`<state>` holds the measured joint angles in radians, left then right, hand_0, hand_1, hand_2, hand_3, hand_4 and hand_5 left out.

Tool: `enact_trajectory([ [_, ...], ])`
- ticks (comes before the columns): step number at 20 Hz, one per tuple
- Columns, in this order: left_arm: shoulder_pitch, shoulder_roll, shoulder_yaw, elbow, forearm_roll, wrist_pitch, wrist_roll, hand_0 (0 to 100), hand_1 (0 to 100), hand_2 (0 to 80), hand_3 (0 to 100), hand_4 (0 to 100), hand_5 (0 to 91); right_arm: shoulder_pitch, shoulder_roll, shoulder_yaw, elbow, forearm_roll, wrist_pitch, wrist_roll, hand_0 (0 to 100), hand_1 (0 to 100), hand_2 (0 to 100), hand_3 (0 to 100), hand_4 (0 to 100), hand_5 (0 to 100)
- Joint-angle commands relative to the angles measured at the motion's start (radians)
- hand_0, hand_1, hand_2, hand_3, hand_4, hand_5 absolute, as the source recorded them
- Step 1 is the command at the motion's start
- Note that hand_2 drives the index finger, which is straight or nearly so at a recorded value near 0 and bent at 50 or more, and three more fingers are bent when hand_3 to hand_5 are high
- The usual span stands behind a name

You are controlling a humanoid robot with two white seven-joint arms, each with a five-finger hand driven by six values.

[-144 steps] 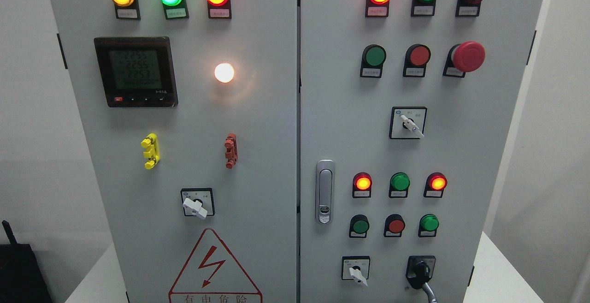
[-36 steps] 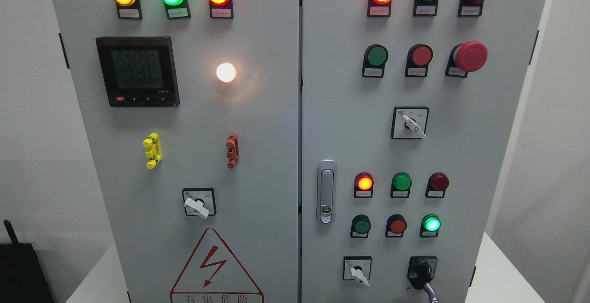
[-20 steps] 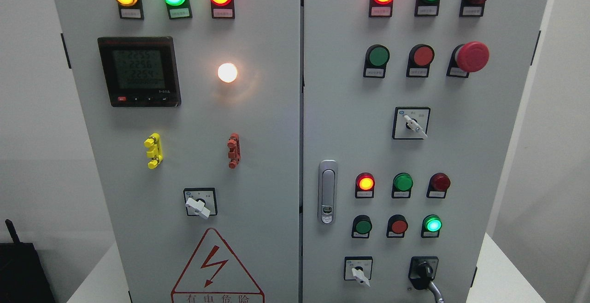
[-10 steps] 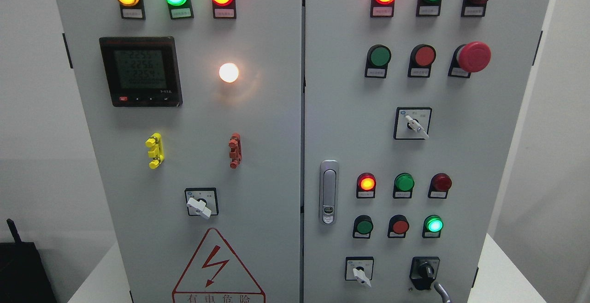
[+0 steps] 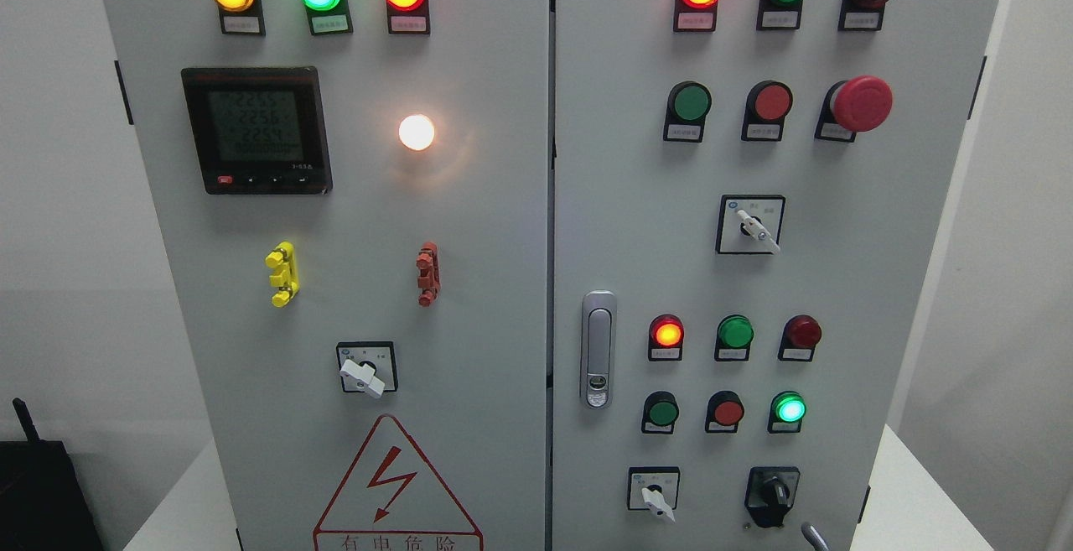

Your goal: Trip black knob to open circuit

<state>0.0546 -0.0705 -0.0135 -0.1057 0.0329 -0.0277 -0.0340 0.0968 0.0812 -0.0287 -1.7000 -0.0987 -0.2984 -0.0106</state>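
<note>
Just one black knob (image 5: 773,494), three white selector switches (image 5: 362,376).

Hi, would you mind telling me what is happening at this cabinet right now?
The robot is working the black knob at the lower right of the cabinet. Only a grey fingertip shows at the bottom edge, just right of and below the knob, not touching it. The knob's handle stands roughly upright. Above it, the green lamp glows and the red lamp is dark. No hand holds anything.
</note>
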Motion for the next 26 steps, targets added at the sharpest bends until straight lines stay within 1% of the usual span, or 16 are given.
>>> enact_trajectory([
  [1,-0.002,-0.002,0.001,0.0,0.002,-0.001,0.0,12,39,0.0,0,0,0.0,0.007,0.005,0.004,-0.046,-0.004,-0.013,0.001,100,84,0,98,92,93],
  [4,-0.004,-0.002,0.001,0.0,0.002,-0.001,0.0,12,39,0.0,0,0,0.0,0.029,0.006,0.004,-0.053,-0.01,-0.016,-0.002,100,79,0,97,90,94],
  [7,-0.004,-0.002,0.001,0.0,0.002,-0.001,0.0,12,39,0.0,0,0,0.0,0.067,0.006,0.012,-0.089,-0.044,-0.019,-0.015,95,61,0,90,83,87],
  [9,-0.004,-0.002,0.001,0.0,0.002,-0.001,0.0,12,39,0.0,0,0,0.0,0.09,0.005,0.012,-0.102,-0.049,-0.021,-0.015,77,46,0,82,77,79],
  [10,-0.004,-0.002,0.001,0.0,0.002,-0.001,0.0,12,39,0.0,0,0,0.0,0.096,0.005,0.012,-0.106,-0.049,-0.022,-0.015,74,44,0,81,76,78],
  [12,-0.004,-0.002,0.001,0.0,0.002,-0.001,0.0,12,39,0.0,0,0,0.0,0.107,0.006,0.013,-0.11,-0.055,-0.025,-0.015,52,37,0,72,64,69],
  [13,-0.004,-0.002,0.001,0.0,0.002,-0.001,0.0,12,39,0.0,0,0,0.0,0.113,0.006,0.016,-0.121,-0.062,-0.027,-0.015,46,36,0,69,60,65],
  [14,-0.002,-0.002,0.001,0.0,0.002,-0.001,0.0,12,39,0.0,0,0,0.0,0.122,0.005,0.022,-0.127,-0.07,-0.027,-0.015,37,32,0,60,52,55],
  [15,-0.002,-0.002,0.001,0.0,0.002,-0.001,0.0,12,39,0.0,0,0,0.0,0.13,0.005,0.027,-0.136,-0.078,-0.027,-0.014,34,31,0,59,52,54],
  [17,-0.004,-0.002,0.001,0.0,0.002,-0.001,0.0,12,39,0.0,0,0,0.0,0.144,0.003,0.033,-0.142,-0.084,-0.027,-0.012,21,25,0,42,35,40],
  [18,-0.002,-0.002,0.001,0.0,0.002,-0.001,0.0,12,39,0.0,0,0,0.0,0.152,0.003,0.041,-0.147,-0.087,-0.027,-0.011,19,25,0,39,31,37],
  [20,-0.002,-0.002,0.001,0.0,0.002,-0.001,0.0,12,39,0.0,0,0,0.0,0.173,0.002,0.046,-0.153,-0.093,-0.027,-0.006,14,14,0,21,12,13],
  [21,-0.002,-0.002,0.001,0.0,0.002,-0.001,0.0,12,39,0.0,0,0,0.0,0.181,0.0,0.047,-0.156,-0.093,-0.028,-0.003,13,13,0,20,10,10],
  [22,-0.002,-0.002,0.001,0.0,0.002,-0.001,0.0,12,39,0.0,0,0,0.0,0.184,0.0,0.049,-0.159,-0.093,-0.027,-0.002,10,9,0,13,3,1],
  [23,-0.002,-0.002,0.001,0.0,0.002,-0.001,0.0,12,39,0.0,0,0,0.0,0.187,0.0,0.055,-0.159,-0.092,-0.028,0.0,9,6,0,8,0,0],
  [26,-0.002,-0.002,0.001,0.0,0.002,-0.001,0.0,12,39,0.0,0,0,0.0,0.189,-0.001,0.061,-0.161,-0.092,-0.034,0.001,6,2,0,0,0,0],
])
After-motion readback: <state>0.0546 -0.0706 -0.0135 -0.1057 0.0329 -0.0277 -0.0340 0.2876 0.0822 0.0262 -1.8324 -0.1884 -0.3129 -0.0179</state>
